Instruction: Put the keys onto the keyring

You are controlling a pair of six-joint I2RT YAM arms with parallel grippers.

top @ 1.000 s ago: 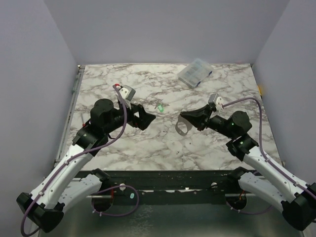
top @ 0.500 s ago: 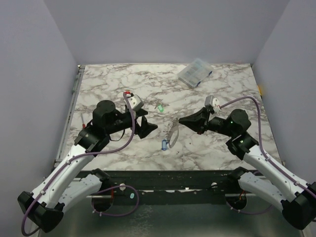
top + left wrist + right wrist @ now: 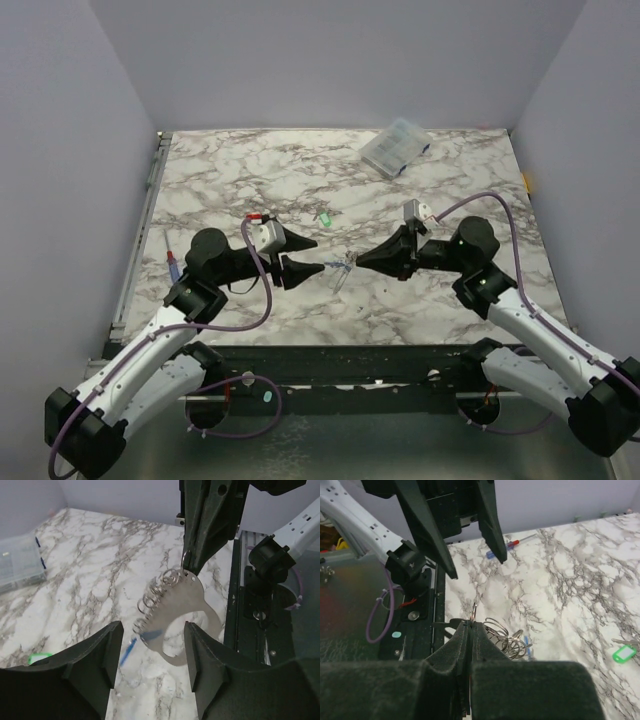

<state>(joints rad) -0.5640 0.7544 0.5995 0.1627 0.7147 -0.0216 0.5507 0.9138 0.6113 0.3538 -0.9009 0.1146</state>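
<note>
Grips the keyring (image 3: 345, 266) by its small top loop in the right fingers (image 3: 362, 261), pressed tight together on it. Holds it slightly lower and nearer the middle than a second ago, hanging clear of the worktop (image 3: 250, 170), with the blue key (image 3: 127, 650) seemingly dangling from the coils. Brings the left fingers (image 3: 310, 265) in from the other side, apart though narrowing, one either side of the ring, not visibly touching it. Leaves the green key (image 3: 323, 217) lying on the worktop beyond. Probably sets up steadying the ring before fetching that key.
</note>
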